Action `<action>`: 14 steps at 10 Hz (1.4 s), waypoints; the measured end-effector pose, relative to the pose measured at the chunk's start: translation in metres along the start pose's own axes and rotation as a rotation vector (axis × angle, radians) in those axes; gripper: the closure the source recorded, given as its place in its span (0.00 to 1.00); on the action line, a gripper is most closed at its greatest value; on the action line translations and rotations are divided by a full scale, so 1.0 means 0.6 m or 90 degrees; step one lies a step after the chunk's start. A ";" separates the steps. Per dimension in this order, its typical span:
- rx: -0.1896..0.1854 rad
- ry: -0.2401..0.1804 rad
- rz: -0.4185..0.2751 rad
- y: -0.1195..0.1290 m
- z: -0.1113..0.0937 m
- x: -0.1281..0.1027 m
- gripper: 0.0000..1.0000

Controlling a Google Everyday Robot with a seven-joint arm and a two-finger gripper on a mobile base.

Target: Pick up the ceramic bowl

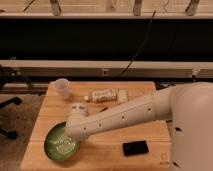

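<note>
The gripper (69,140) holds the green ceramic bowl (56,145) by its rim at the front-left corner of the wooden surface (135,132).

1 bowl (50,143), 1 cup (62,87), 1 gripper (66,143) @ bowl
</note>
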 end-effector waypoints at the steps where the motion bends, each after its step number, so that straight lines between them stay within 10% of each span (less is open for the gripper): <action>1: 0.003 0.008 0.001 0.008 -0.021 0.008 1.00; 14: 0.022 0.050 -0.003 0.039 -0.142 0.047 1.00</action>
